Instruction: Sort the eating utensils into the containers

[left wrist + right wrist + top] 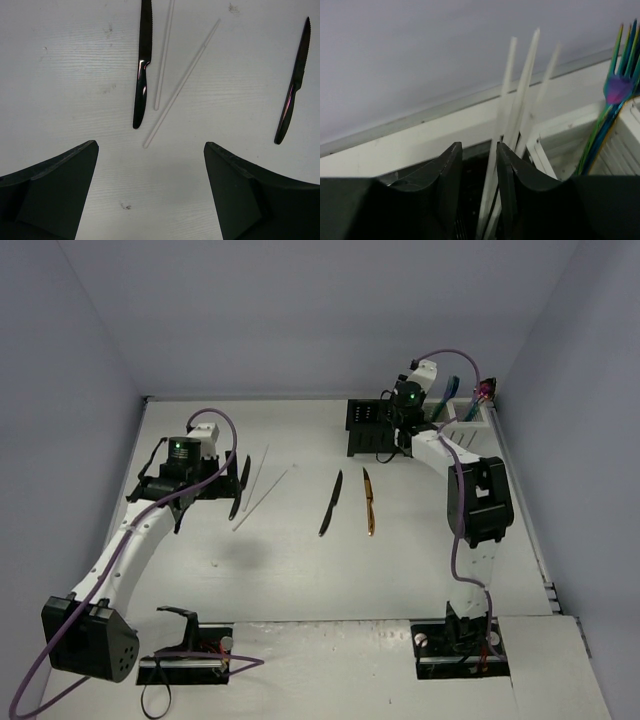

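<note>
My right gripper (479, 150) hovers over the black container (366, 425), its jaws a little apart and open. White chopsticks (520, 95) stand in that container, rising through the gap and leaning on the right finger. The white container (472, 421) beside it holds blue and iridescent forks (618, 85). My left gripper (150, 190) is wide open above the table, empty. Just ahead of it lie a black knife (141, 75) and two white chopsticks (182, 82). A second black knife (331, 503) and a gold knife (369, 501) lie mid-table.
The back wall and right wall stand close behind the containers. The white container's rim (555, 145) shows just right of my right fingers. Both arm bases sit at the near edge.
</note>
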Controlling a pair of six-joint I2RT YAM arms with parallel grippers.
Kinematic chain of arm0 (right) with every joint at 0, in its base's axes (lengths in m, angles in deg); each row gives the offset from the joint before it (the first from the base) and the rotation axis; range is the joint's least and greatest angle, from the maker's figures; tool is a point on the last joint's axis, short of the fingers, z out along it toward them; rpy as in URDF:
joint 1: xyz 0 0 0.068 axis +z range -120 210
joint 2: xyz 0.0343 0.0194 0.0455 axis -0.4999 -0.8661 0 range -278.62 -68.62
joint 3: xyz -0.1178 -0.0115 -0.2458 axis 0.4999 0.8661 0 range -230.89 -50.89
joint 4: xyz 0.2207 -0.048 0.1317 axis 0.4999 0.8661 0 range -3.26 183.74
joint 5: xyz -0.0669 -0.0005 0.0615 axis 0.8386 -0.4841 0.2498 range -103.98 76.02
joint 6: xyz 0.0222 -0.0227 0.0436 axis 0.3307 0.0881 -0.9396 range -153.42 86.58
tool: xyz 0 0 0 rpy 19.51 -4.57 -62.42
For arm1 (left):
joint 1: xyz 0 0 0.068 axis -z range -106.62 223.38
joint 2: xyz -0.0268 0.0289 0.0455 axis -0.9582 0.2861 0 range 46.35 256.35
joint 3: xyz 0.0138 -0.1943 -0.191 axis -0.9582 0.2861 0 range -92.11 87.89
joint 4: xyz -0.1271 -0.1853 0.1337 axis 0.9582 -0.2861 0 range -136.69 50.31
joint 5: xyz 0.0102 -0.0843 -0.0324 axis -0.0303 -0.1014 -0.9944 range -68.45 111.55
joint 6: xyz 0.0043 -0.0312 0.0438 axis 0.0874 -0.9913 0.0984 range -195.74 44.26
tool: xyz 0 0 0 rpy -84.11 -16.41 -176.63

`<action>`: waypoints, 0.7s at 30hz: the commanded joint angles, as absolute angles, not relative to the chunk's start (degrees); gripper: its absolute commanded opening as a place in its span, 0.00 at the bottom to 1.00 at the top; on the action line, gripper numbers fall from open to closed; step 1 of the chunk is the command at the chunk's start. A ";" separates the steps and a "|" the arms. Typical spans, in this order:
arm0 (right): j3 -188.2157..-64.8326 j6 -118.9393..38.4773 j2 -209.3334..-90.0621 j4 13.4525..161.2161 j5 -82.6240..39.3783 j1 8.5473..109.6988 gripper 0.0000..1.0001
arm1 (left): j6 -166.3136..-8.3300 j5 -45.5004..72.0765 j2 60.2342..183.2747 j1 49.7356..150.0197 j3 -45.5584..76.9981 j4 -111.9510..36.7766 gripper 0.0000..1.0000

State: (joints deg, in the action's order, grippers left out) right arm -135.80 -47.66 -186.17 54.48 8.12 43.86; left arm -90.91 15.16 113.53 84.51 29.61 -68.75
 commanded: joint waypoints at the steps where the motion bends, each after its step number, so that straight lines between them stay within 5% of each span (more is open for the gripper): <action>1: -133.40 -48.40 -175.70 50.75 5.26 44.68 0.38 | -88.44 11.33 114.55 84.46 28.47 -66.37 0.85; 5: -131.09 -48.39 -166.66 58.72 2.85 45.82 0.49 | -84.57 8.72 115.72 85.54 28.20 -66.69 0.85; 13: -117.58 -53.24 -143.38 69.73 -4.54 46.17 0.52 | -77.40 11.50 122.82 93.09 27.05 -70.38 0.82; 21: -107.01 -55.16 -129.77 77.49 -12.59 46.43 0.53 | -76.50 7.16 135.47 94.12 22.28 -70.74 0.61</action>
